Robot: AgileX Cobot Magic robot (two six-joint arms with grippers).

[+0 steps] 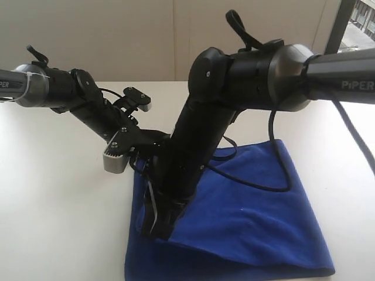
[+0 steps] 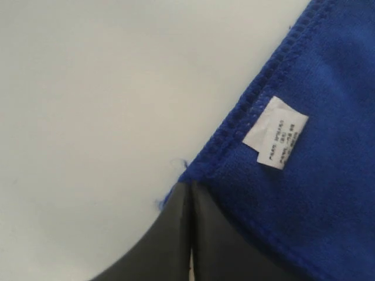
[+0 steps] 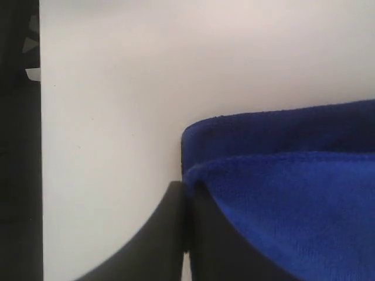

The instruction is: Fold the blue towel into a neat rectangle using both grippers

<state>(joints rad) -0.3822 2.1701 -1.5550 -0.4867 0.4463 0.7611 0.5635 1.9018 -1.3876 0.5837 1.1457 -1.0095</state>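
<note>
I am holding my left end effector (image 2: 188, 192) with its jaws pressed together. They are pinching the stitched edge (image 2: 249, 108) of the blue towel (image 1: 252, 216) right at their tips, near the small white tag (image 2: 275, 132), which is lying flat on the cloth just inside that edge. My right end effector (image 3: 184, 192) is likewise pressed together and is nipping the towel where the cloth is doubling over on itself, so a rounded fold (image 3: 246, 126) is showing beyond the tips with another layer lying in front of it. In the exterior view the towel is lying on the white surface (image 1: 58, 205), spreading toward the right and the near side, while a layer at its near-left part is standing raised where my arms are meeting. My right arm (image 1: 246, 64) is reaching across from the right and angling steeply down to that near-left part. My left arm (image 1: 88, 105) is coming in from the left toward the towel's far-left corner, its tips being hidden there behind the right arm.
</note>
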